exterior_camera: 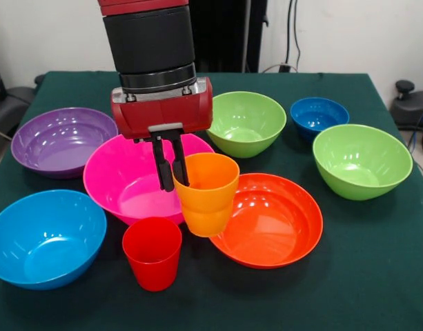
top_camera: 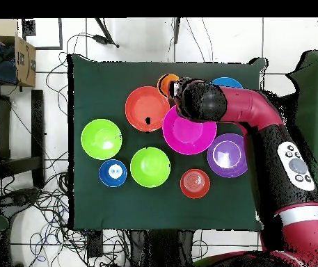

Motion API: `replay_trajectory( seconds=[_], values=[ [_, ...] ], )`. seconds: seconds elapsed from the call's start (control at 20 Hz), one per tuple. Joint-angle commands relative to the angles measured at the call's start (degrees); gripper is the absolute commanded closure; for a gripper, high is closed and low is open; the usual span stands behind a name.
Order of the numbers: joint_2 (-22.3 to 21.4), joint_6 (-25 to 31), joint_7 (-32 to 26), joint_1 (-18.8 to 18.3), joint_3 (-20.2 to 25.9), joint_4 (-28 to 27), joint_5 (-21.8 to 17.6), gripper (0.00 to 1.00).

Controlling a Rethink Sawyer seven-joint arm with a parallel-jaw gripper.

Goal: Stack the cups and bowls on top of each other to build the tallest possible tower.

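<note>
My gripper (exterior_camera: 171, 165) is shut on the left rim of the orange cup (exterior_camera: 208, 193) and holds it upright above the table, between the pink bowl (exterior_camera: 128, 186) and the large orange-red bowl (exterior_camera: 273, 224). The red cup (exterior_camera: 152, 252) stands alone just in front of and below it. No tower stands. In the overhead view the orange cup (top_camera: 167, 83) shows beside the arm's end, which hides the gripper and the red cup.
On the green cloth lie a purple bowl (exterior_camera: 59, 141), a light blue bowl (exterior_camera: 42, 238), two lime green bowls (exterior_camera: 246, 124) (exterior_camera: 361, 160) and a small blue bowl (exterior_camera: 319, 114). A small orange-red bowl (top_camera: 195, 183) shows only in the overhead view, near the robot.
</note>
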Motion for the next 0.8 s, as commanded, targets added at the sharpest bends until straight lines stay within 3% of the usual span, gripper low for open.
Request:
replay_trajectory(
  seconds=[0.05,0.8],
  values=[
    [1.7,4.7,-12.5,-0.7,1.6,0.4,-5.8,1.0],
    [1.6,4.2,-13.3,-2.1,2.2,-0.3,-9.1,1.0]
  ],
)
